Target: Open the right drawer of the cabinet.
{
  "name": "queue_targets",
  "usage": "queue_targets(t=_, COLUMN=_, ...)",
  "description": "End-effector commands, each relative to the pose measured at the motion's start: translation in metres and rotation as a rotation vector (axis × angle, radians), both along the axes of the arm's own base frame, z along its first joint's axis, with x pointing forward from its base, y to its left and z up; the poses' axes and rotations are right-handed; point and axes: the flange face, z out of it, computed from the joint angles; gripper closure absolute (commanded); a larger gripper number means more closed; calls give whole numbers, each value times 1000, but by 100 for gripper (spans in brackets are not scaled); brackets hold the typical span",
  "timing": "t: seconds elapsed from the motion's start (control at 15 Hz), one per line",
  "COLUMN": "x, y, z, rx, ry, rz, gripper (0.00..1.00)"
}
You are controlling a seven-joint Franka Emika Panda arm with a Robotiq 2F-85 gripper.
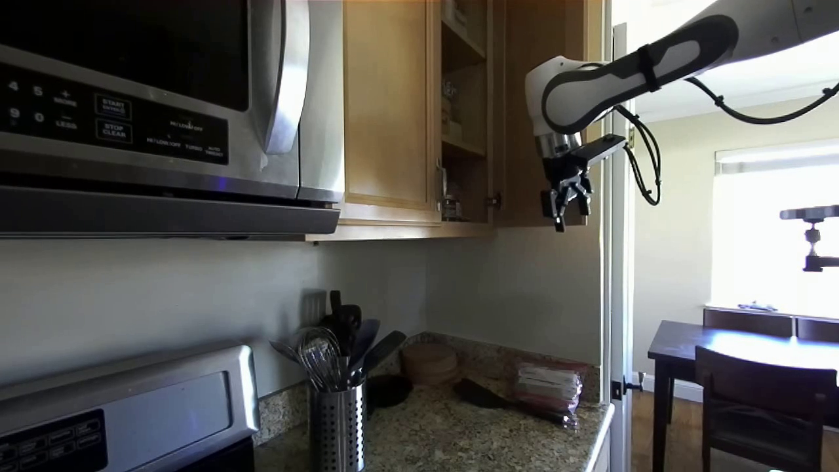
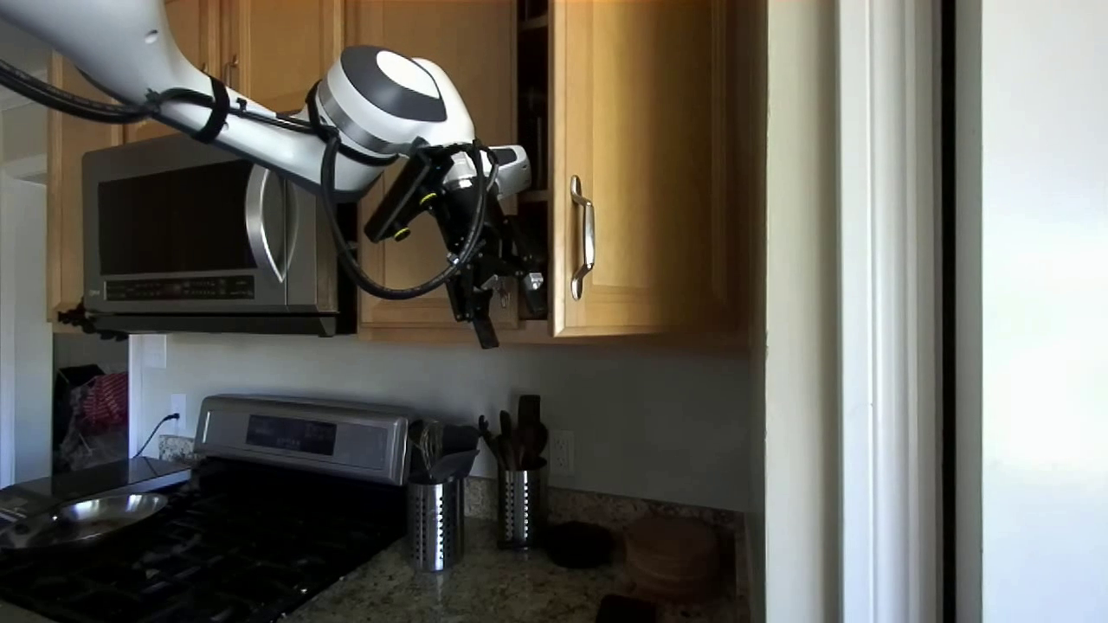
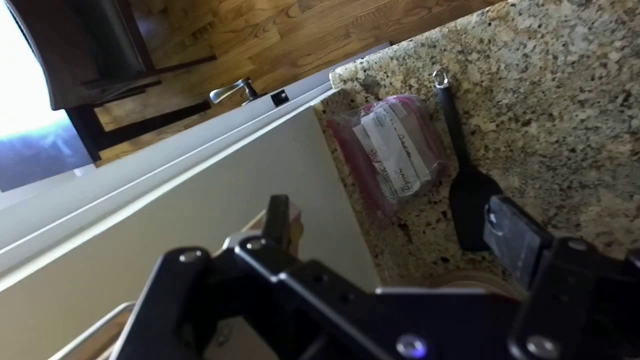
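The right drawer is a tall light-maple door. It stands swung open, its front and bar handle facing the camera in an exterior view (image 2: 649,156); its inner side shows in an exterior view (image 1: 537,78). The cabinet (image 1: 400,232) has shelves visible in the opening beside the closed twin door (image 1: 393,105); it also shows in an exterior view (image 2: 433,334). My gripper (image 1: 569,216) points down beside the door's inner side, near its lower edge. It hangs left of the door's handle edge in an exterior view (image 2: 512,313). In the wrist view its fingers (image 3: 387,215) are apart with nothing between.
The steel microwave (image 2: 182,225) is left of the cabinet. Below, the granite counter (image 3: 540,110) holds a plastic bag pack (image 3: 392,150), a black spatula (image 3: 470,195) and utensil holders (image 1: 337,426). A wall and door frame (image 2: 805,303) stand right of the cabinet.
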Motion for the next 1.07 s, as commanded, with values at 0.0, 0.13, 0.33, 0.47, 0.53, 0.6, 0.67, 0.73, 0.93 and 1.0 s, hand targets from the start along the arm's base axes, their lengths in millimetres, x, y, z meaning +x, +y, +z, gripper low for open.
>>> queue_targets(t=0.0, x=12, y=14, z=-2, rx=58, ry=23, rz=55, gripper=0)
queue_targets(t=0.13, x=23, y=21, z=-2, rx=53, ry=-30, rz=33, gripper=0)
queue_targets(t=0.33, x=44, y=26, z=0, rx=5, ry=-142, rz=16, gripper=0)
queue_targets(t=0.47, x=58, y=25, z=1, rx=-38, ry=-226, rz=-9, gripper=0)
queue_targets(t=0.53, x=66, y=21, z=0, rx=-72, ry=-265, rz=-34, gripper=0)
queue_targets(t=0.6, x=70, y=19, z=-1, rx=-96, ry=-292, rz=-56, gripper=0)
queue_targets(t=0.67, x=74, y=15, z=-1, rx=-132, ry=-318, rz=-85, gripper=0)
queue_targets(t=0.73, x=78, y=12, z=-2, rx=-162, ry=-333, rz=-110, gripper=0)
queue_targets(t=0.93, x=83, y=3, z=-4, rx=-242, ry=-360, rz=-192, gripper=33)
queue_targets(t=1.0, x=84, y=0, z=-3, rx=-265, ry=-370, rz=-217, gripper=40)
